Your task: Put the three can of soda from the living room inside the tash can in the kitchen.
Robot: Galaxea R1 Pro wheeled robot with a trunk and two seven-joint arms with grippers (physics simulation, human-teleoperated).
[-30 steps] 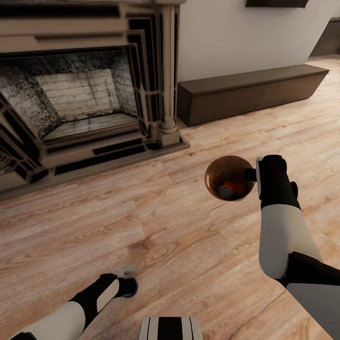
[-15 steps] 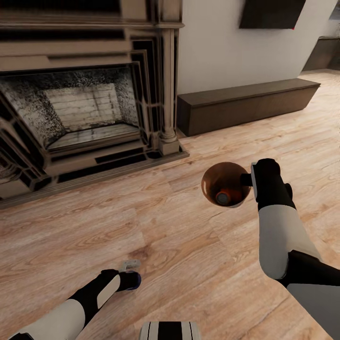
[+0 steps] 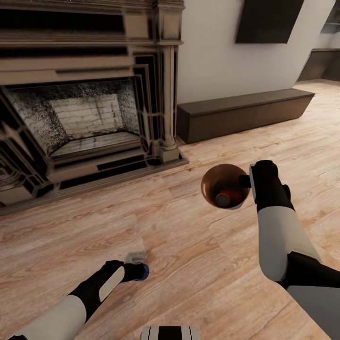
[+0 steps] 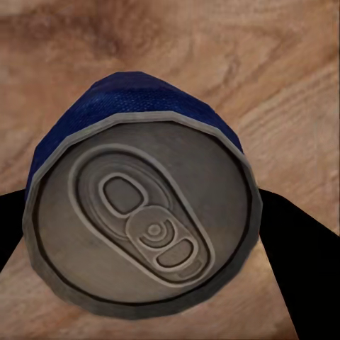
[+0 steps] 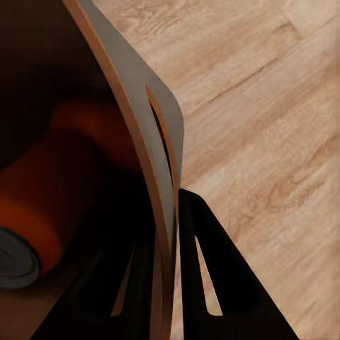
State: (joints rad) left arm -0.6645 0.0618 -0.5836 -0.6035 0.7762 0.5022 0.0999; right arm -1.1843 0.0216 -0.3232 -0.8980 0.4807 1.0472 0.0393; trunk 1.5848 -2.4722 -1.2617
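Looking down from the head camera, I see open light wood floor (image 3: 189,264) across the middle and lower frame, with room on every side of both arms. An ornate fireplace (image 3: 89,108) bounds the upper left, a low dark bench (image 3: 245,111) runs along the white wall at upper right, and a dark wall TV (image 3: 269,21) hangs above it.

My right gripper (image 3: 246,182) sits right of centre, its fingers pinched closed on the rim of the copper-brown trash can (image 3: 210,182), held off the floor. An orange soda can (image 3: 227,196) lies inside it on its side.

My left gripper (image 3: 139,264), at lower centre-left, has its fingers clamped around the dark blue soda can (image 4: 142,219), whose grey top fills the left wrist view.
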